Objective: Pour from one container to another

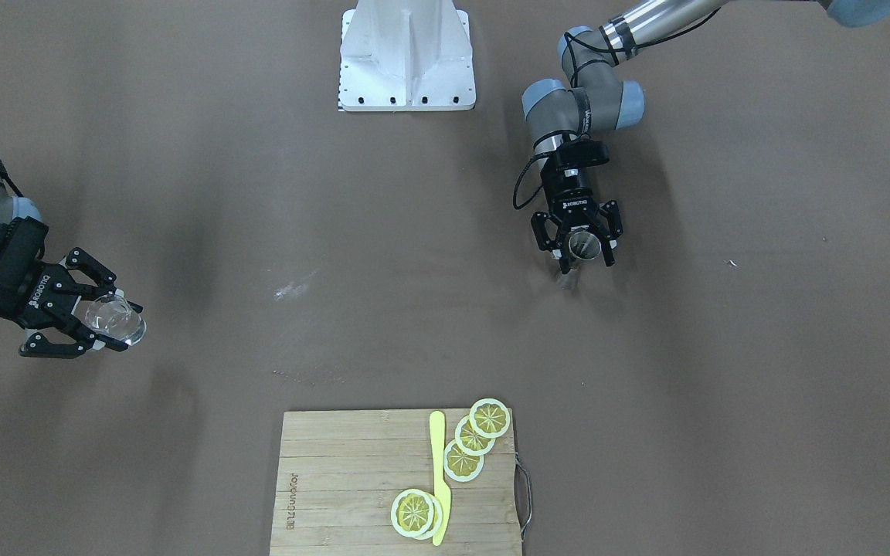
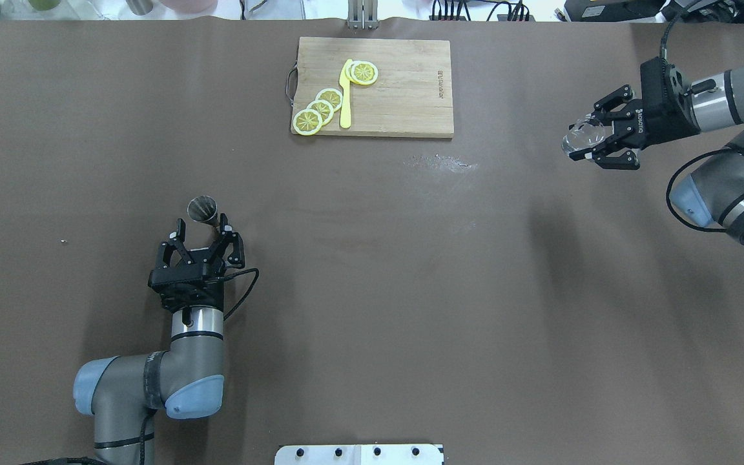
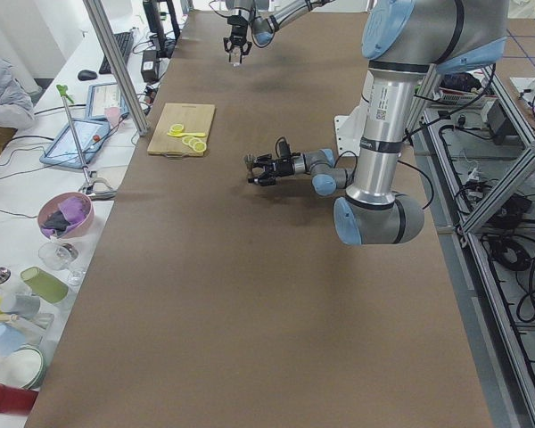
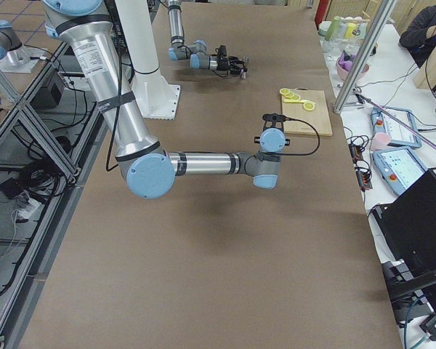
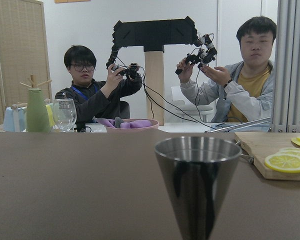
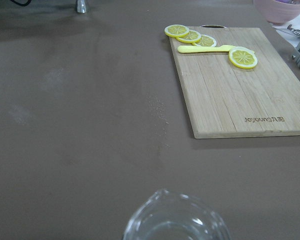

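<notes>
A conical metal cup [image 2: 203, 208] stands upright on the brown table, and it stands in the lower middle of the left wrist view [image 5: 197, 182]. My left gripper [image 2: 203, 228] lies low and level behind it, open, its fingers spread to either side of the cup's lower part without touching it; the front view shows the cup [image 1: 585, 245] between them. Far to the right, my right gripper [image 2: 595, 138] is shut on a clear glass cup [image 2: 582, 137], held above the table and tipped on its side. The glass cup's rim [image 6: 176, 220] shows at the bottom of the right wrist view.
A wooden cutting board [image 2: 404, 90] with lemon slices [image 2: 320, 110] and a yellow knife [image 2: 346, 93] lies at the far middle edge. A pale powdery smear [image 2: 440, 163] marks the table in front of it. The white robot base [image 1: 408, 58] sits at the near edge.
</notes>
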